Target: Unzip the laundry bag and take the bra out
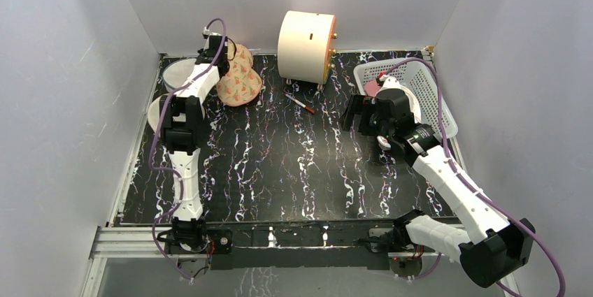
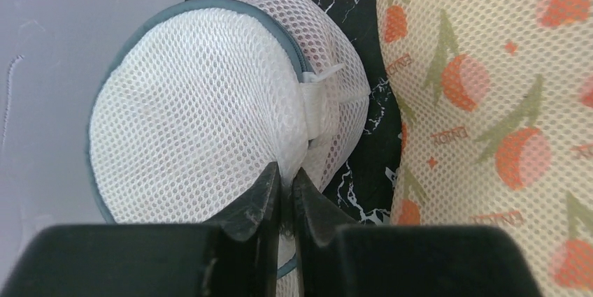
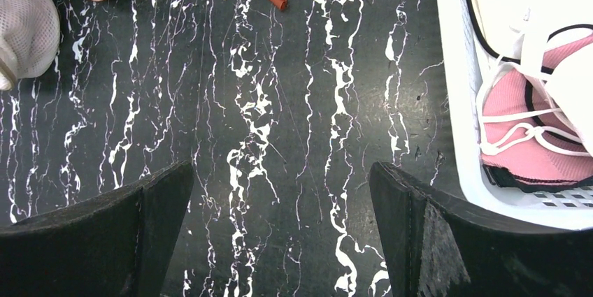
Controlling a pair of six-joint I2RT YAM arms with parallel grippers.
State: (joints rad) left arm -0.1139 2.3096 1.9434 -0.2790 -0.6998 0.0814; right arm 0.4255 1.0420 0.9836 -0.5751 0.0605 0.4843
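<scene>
The laundry bag (image 2: 196, 108), a round white mesh pouch with a grey-green rim, lies at the far left by the wall (image 1: 177, 73). Its white zip tab (image 2: 323, 82) sits on the rim. My left gripper (image 2: 287, 175) is shut on a fold of the bag's mesh just below that tab; in the top view it (image 1: 211, 51) hangs over the bag's right edge. The bra is hidden; only a faint pink tint shows through the mesh. My right gripper (image 3: 280, 199) (image 1: 356, 117) is open and empty over bare table, left of the basket.
An orange patterned pouch (image 1: 240, 75) lies just right of the bag. A cream drum (image 1: 305, 47) stands at the back. A pen (image 1: 299, 103) lies mid-table. A white basket (image 1: 428, 82) holds pink and white clothing (image 3: 521, 136). Another white round thing (image 1: 156, 112) lies by the left arm.
</scene>
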